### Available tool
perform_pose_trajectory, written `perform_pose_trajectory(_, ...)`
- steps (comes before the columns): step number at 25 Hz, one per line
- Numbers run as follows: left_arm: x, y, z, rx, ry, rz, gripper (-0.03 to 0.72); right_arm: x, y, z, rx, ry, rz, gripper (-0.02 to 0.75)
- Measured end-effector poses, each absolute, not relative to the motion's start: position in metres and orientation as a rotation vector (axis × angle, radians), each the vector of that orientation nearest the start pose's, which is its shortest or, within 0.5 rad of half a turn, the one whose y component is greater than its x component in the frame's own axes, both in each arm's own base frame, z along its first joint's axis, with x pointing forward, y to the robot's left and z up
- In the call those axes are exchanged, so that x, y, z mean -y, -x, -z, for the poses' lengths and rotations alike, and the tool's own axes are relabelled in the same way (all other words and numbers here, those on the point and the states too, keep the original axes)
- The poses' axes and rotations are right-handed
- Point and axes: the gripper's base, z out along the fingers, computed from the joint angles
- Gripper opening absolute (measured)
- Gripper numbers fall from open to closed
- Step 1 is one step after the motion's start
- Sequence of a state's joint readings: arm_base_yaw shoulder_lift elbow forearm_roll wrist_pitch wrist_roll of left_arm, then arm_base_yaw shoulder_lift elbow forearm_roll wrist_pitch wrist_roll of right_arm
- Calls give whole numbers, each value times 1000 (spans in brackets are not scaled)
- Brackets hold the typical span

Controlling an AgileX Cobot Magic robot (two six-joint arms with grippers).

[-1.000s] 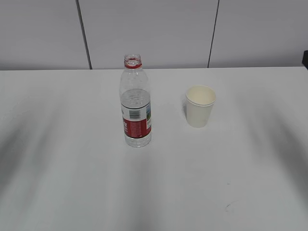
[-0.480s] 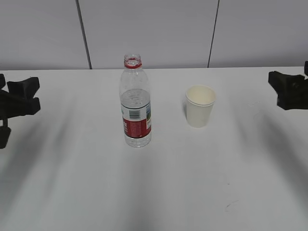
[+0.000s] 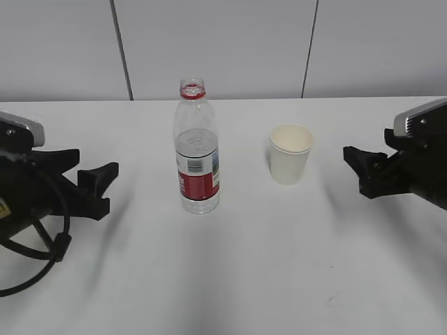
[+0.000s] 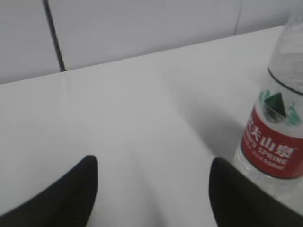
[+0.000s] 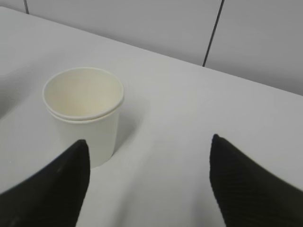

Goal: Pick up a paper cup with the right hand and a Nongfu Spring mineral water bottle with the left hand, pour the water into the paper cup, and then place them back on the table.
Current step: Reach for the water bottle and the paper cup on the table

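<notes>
Close to the camera, the table (image 3: 265, 279) is bare and white, with a few tiny dark specks. A little farther in, the left hand (image 3: 87, 183) is coming in from the left side and the right hand (image 3: 357, 171) from the right side. Both have their fingers spread wide apart, and neither one has hold of anything.

Next comes the Nongfu Spring mineral water bottle (image 3: 196, 150), standing straight up near the middle. It has no cap and looks more than half full, so it is probably a bit heavy, and the water could slosh out if it tips fast. Its thin, clear wall likely bends when squeezed. The red label band looks like the best place to grab, firm but gentle.

A bit farther back and to the right stands the paper cup (image 3: 290, 153), empty and open at the top. It is very light and soft, so it could crush or slide away. A soft grab around its middle seems safest.

Bottle and cup stand apart, with open table around both. The back edge and the wall lie well behind them.
</notes>
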State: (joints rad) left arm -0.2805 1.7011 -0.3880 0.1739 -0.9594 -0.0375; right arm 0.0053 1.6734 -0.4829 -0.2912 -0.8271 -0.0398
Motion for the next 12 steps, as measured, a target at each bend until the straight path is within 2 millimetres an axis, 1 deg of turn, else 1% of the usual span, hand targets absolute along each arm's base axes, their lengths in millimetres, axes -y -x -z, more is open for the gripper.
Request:
perform_pose_trajectory(3,92,-255,-132,-1783,-445,345,474,-26,-291,-146,-1818,430,-75,589)
perform_pose_trajectory(5,95,-256,-125,-1773,-445,384,504,-29,-294,-138,-1810,467,-100,589)
perform_pose_trajectory(8,97,-257,-110,-1813,-448,408,575,-30,-300,-127,-1815,476,-121,597)
perform_pose_trajectory(12,104,-263,-102,-1816,-503,446,599,-32,-309,-113,-1821,489,-144,609)
